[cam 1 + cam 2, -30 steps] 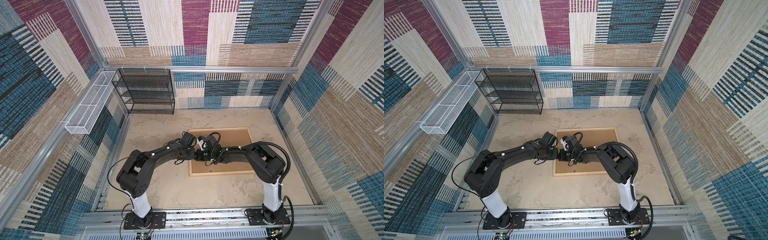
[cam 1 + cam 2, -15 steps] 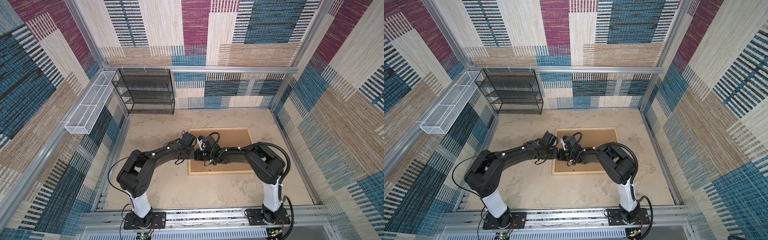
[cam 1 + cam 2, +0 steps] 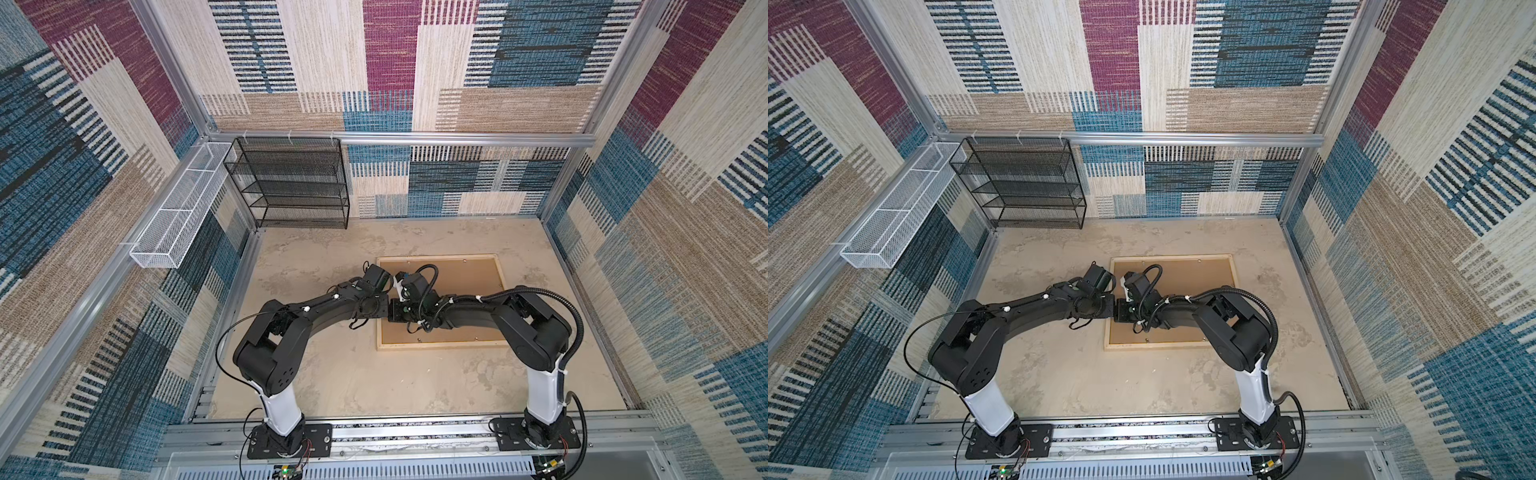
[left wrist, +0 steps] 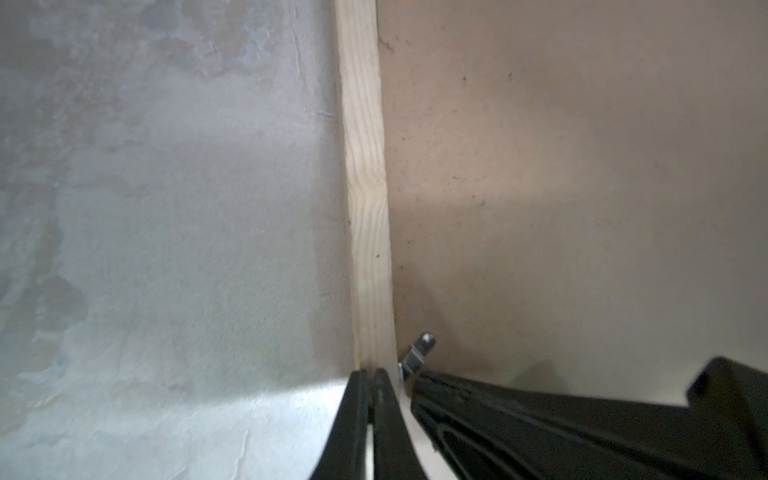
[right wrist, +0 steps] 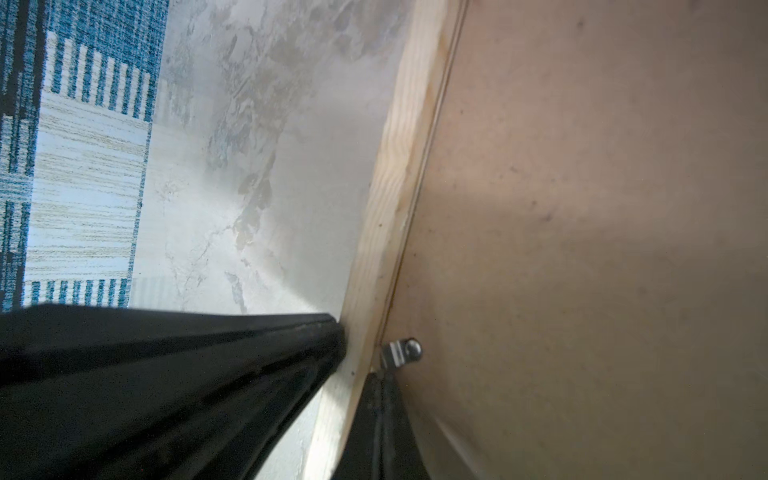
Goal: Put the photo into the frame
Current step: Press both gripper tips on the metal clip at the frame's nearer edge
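**Though the photo is out of sight, the job looks nearly closed up**

Where both top views look down on the counter (image 3: 332,374), the frame (image 3: 440,345) lies flat and face down. It sits about midway between the near and far edges, a little nearer the right edge. A brown backing sheet (image 3: 465,278) fills it. Both arms meet over the frame bar that faces the counter's left edge, and their wrists hide the tool tips here.

In the left wrist view, the left tool (image 4: 371,378) has its tips pressed together with nothing between them, resting on the pale wood bar. Just beside it, on the sheet side, the right tool (image 4: 424,386) ends next to a small metal tab (image 4: 419,353).

In the right wrist view, the right tool (image 5: 376,386) is likewise closed and empty, its tip at the bar's inner edge just under the tab. The left tool touches the bar's outer side.

The photo shows in no view. It is probably beneath the sheet, though nothing confirms that. On that reading, the loading is done and the tabs remain to be secured. Whether this one lies flat I cannot tell.
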`<state>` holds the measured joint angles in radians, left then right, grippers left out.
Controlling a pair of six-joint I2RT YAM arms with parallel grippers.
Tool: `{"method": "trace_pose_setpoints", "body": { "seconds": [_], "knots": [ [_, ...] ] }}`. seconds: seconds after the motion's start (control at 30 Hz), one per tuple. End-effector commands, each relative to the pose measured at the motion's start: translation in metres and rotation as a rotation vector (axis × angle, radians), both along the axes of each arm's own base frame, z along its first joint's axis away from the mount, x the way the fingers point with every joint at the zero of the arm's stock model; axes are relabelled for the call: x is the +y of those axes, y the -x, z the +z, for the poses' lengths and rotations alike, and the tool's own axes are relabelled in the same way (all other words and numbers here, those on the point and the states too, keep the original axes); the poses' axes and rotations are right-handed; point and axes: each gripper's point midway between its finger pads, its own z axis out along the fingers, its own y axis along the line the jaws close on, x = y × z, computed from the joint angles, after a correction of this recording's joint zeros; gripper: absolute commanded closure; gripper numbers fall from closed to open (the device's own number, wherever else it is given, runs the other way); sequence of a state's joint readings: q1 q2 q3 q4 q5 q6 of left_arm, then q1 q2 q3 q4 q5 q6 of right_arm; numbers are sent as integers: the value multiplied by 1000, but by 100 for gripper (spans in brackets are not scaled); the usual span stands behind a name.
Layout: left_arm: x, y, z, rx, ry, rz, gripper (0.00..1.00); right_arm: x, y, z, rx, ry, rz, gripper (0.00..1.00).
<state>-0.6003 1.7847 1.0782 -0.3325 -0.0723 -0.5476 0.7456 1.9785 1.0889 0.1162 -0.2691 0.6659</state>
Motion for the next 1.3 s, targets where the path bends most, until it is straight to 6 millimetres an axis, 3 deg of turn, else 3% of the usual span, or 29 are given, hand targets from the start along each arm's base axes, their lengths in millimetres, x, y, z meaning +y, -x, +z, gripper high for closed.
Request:
{"method": "trace_pose_setpoints", "body": {
  "seconds": [0.0,0.7,1.0,1.27],
  "knots": [
    [-3,23,-17,111,19,-22,90,-11,-3,-15,20,73,-50,100],
    [-13,24,-22,123,42,-37,91,-7,-8,-31,48,70,-80,100],
    [-8,18,-8,83,17,-36,90,-2,-6,-3,-29,15,-26,100],
    [-9,14,-2,67,8,-40,90,-10,-11,14,-89,42,-33,100]
  ]
}}
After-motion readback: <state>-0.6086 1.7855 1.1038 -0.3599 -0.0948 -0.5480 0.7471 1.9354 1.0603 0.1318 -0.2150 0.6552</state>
